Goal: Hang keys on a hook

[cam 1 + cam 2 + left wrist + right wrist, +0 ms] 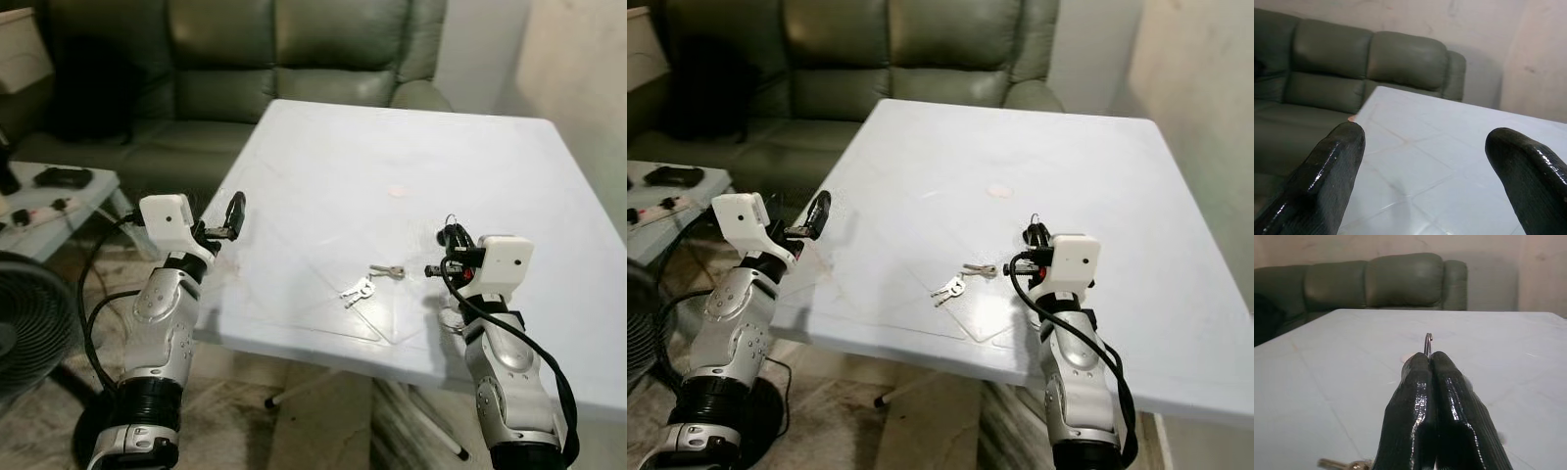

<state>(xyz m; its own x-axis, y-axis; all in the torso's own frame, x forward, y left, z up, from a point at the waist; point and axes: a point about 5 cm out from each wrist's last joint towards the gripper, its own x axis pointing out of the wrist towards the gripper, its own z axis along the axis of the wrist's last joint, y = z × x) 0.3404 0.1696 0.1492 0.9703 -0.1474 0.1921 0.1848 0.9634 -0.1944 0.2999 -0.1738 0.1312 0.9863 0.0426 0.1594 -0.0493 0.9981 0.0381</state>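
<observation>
Two silver keys (370,279) flat on the white surface (411,166), near its front edge, one lower and to the left, the other just beyond it toward the right; apart from both end effectors, lying between them but nearer the right one.

Right end effector (1429,360) raised over the surface to the right of the keys, black fingers (1410,396) pressed together and pinching a thin metal hook (1428,343) whose curved tip sticks up just past the fingertips; same hook seen as a small wire loop (451,223) above the white wrist housing in the left eye view; keys glimpsed at the lower edge of the right wrist view, below and beside the fingers.

Left end effector (235,213) held at the left edge of the surface, above its corner, fingers spread wide with nothing between them; in the left wrist view, the two black fingers (1327,176) far apart, the surface and the sofa back visible through the gap.

Dark green sofa (255,69) behind the surface, against a pale wall; low side table (59,211) on the far left carrying a black object and some small items, too small to tell; part of a fan (24,323) on the floor at the lower left; black cables running along both silver arms.
</observation>
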